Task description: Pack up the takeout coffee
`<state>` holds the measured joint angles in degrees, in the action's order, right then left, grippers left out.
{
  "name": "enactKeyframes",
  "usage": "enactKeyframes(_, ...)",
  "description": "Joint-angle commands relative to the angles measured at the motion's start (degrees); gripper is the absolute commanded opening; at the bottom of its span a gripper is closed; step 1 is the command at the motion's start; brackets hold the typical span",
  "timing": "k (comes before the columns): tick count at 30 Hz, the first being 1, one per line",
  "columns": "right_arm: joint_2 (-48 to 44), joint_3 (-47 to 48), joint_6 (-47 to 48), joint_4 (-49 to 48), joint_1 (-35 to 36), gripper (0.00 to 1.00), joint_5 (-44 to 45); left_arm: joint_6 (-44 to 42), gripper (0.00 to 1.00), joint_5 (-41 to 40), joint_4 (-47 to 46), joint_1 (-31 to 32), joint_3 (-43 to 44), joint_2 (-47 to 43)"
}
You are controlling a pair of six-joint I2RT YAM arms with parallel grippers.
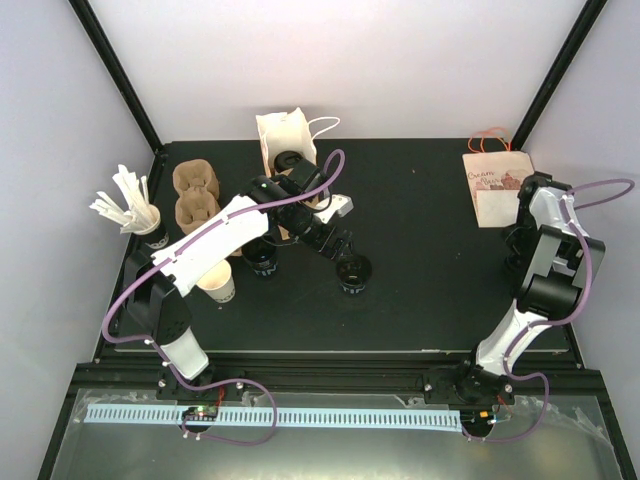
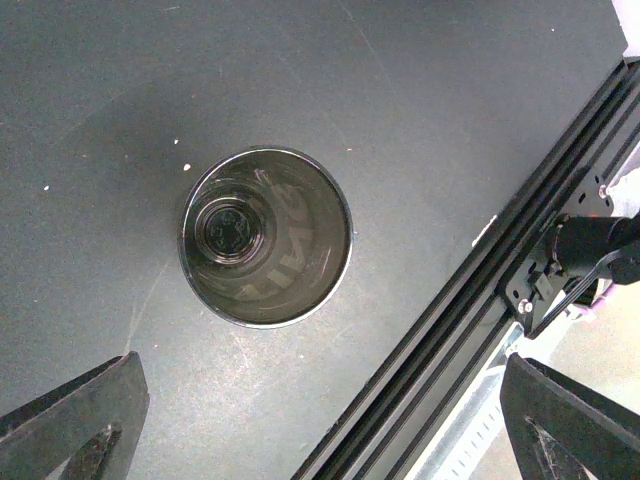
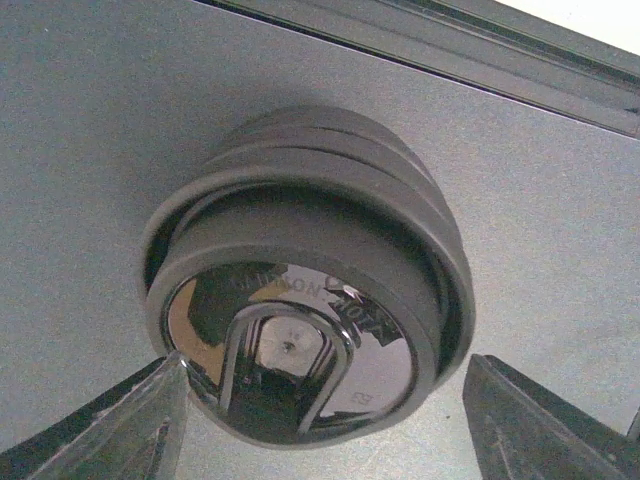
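- Looking straight down into the black cup [image 2: 265, 237], standing upright and lidless near the middle of the table [image 1: 430, 230], mouth up, likely waiting for a lid before packing.
- Hovering above it with the left gripper [image 2: 320, 420], jaws spread fully wide, one finger off to each side and neither touching; holding nothing, seemingly lining up to close around the cup's wall.
- Hanging over the stack of black lids [image 3: 300, 300] with the right gripper [image 3: 320, 425], jaws apart and flanking the stack, clear of its rim, gripping nothing; probably squaring up to lift the top lid, though counting the nested lids is hard from this angle.
- Placing that stack at the table's right side, under the right arm and hidden from overhead.
- Finding a second black cup [image 1: 263, 262] and a white paper cup [image 1: 218, 285] left of the first, beside the left arm.
- Finding the cardboard carriers [image 1: 195, 195] at the far left by a holder of white stirrers [image 1: 125, 200], a white bag [image 1: 288, 135] standing open at far centre for loading, and a brown bag [image 1: 497, 185] lying flat at far right.
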<state>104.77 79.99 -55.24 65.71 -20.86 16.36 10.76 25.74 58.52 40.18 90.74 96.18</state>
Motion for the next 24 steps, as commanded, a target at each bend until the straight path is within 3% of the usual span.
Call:
enactKeyframes(1, 1.1, 1.3, 0.0, -1.6, -0.1, 0.74, 1.6, 0.1, 0.99, -0.1, 0.9, -0.3, 1.2, -0.1)
enactKeyframes(7, 1.7, 0.7, 0.3, -2.2, -0.1, 0.7, 2.0, 0.5, 0.99, -0.1, 0.8, -0.2, 1.3, 0.0)
enactKeyframes(13, 1.5, 0.6, 0.4, -2.1, -0.1, 0.6, 2.2, 0.7, 0.99, 0.0, 0.8, -0.2, 1.3, 0.1)
enactKeyframes(24, -2.7, 2.1, -0.5, 1.1, -0.1, 0.58, 1.6, 0.5, 0.99, 0.1, 0.7, -0.2, 1.7, 0.4)
